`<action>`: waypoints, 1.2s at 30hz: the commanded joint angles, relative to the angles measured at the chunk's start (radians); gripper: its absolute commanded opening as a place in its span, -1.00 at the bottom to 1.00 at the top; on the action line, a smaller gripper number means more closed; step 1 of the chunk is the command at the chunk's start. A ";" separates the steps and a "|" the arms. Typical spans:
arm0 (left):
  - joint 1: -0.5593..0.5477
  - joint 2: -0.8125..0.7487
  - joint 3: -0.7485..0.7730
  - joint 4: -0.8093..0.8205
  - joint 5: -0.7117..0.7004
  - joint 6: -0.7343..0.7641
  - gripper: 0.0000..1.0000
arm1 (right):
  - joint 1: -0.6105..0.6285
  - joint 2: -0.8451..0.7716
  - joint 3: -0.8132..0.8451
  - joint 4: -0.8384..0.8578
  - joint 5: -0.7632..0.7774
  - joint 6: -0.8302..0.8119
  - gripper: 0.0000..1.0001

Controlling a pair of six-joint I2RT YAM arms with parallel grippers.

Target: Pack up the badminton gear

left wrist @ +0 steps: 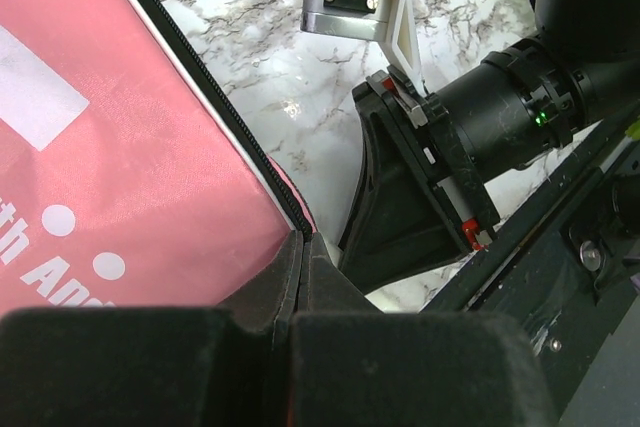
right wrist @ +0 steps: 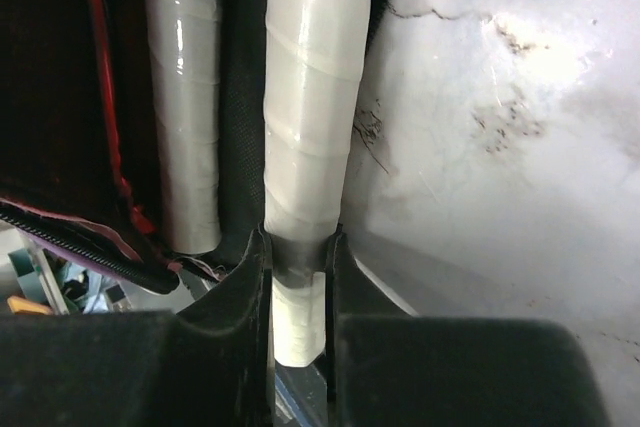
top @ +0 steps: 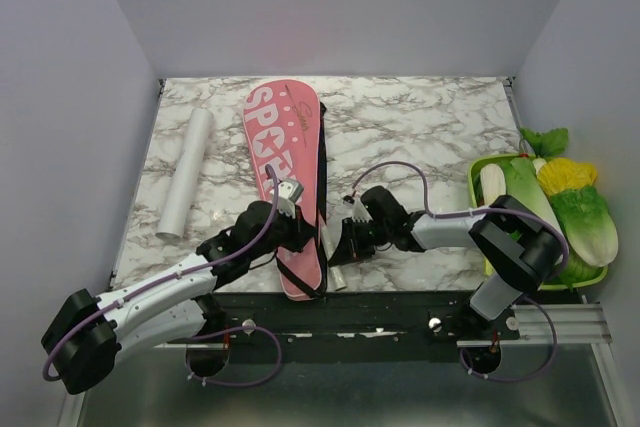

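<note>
The left gripper (left wrist: 303,247) is pinched fully closed on the black edging (left wrist: 235,127) of the pink bag (top: 285,137), evidently to hold its near-end mouth open, so that the right gripper (right wrist: 300,259), clamped narrowly around a racket handle (right wrist: 305,97) at that mouth, can feed it in (a second handle (right wrist: 180,97) lies alongside, inside the bag).

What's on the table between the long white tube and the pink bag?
Nothing. Only bare marble table lies between the white tube and the pink bag, as the top view shows.
</note>
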 commanded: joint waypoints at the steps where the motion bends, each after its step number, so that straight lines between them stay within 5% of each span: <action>1: 0.002 -0.026 -0.014 0.045 0.032 0.009 -1.00 | 0.009 0.021 0.020 0.066 0.020 0.036 -0.81; 5: 0.000 -0.011 -0.020 0.059 0.052 0.004 -1.00 | 0.010 0.009 0.046 0.093 0.015 0.075 -0.99; 28: 0.002 0.033 -0.066 0.190 0.202 -0.062 -1.00 | 0.096 0.205 0.199 0.427 0.034 0.244 -0.98; 32: 0.002 0.020 -0.075 0.180 0.189 -0.062 -1.00 | 0.096 0.165 0.189 0.358 0.049 0.209 -0.37; 36: 0.002 -0.005 -0.085 0.142 0.138 -0.066 -1.00 | 0.096 0.110 0.186 0.237 0.105 0.143 -0.14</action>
